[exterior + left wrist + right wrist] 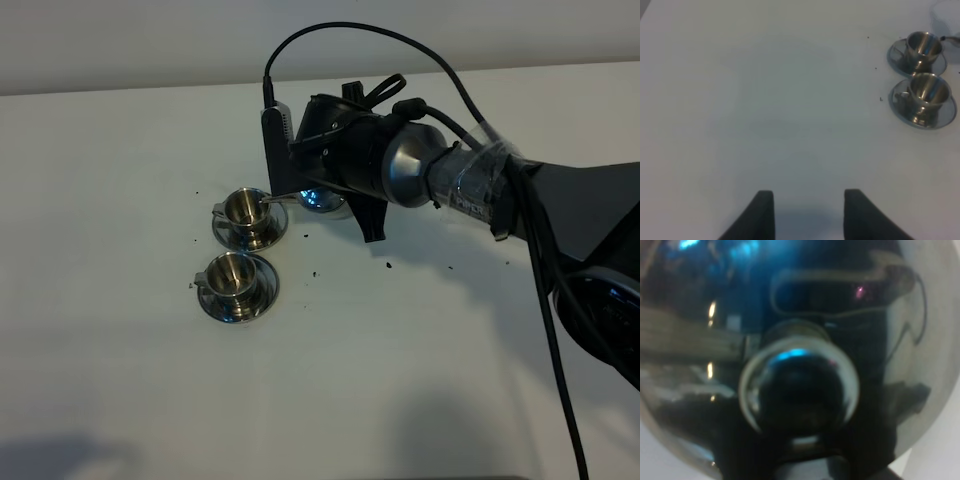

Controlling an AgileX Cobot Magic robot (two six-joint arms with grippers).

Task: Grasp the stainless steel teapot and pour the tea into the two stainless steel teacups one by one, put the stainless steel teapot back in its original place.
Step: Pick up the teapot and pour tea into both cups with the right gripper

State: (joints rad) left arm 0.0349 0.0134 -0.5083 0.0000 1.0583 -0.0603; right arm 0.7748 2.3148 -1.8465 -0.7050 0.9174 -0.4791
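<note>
Table (120,380): white and bare-topped, carrying both cups and a few dark specks (388,265) that are lying between the cups and the right arm.

Right arm (560,200): reaching in from the right side of the high view and ending above the far cup.

Right gripper (335,175): sitting tight against the pot. Its fingers are hiding behind the wrist and the pot, so I cannot tell how far they are closing or what they are gripping.

Left gripper (810,212): hanging over bare table with its two dark fingers (762,217) standing well apart and holding nothing.

Stainless steel teapot (322,200): tucked under the right wrist and leaning toward the cups. It is filling the right wrist view (900,340), with the lid knob (799,390) facing the camera.

Spout (275,199): resting its tip over the rim of the far cup.

Far teacup (243,207) (924,45): standing upright on its saucer (270,235).

Near teacup (232,272) (929,89): standing upright on its own saucer (262,290), just beside the far one.

Tea: not showing clearly in either cup.
</note>
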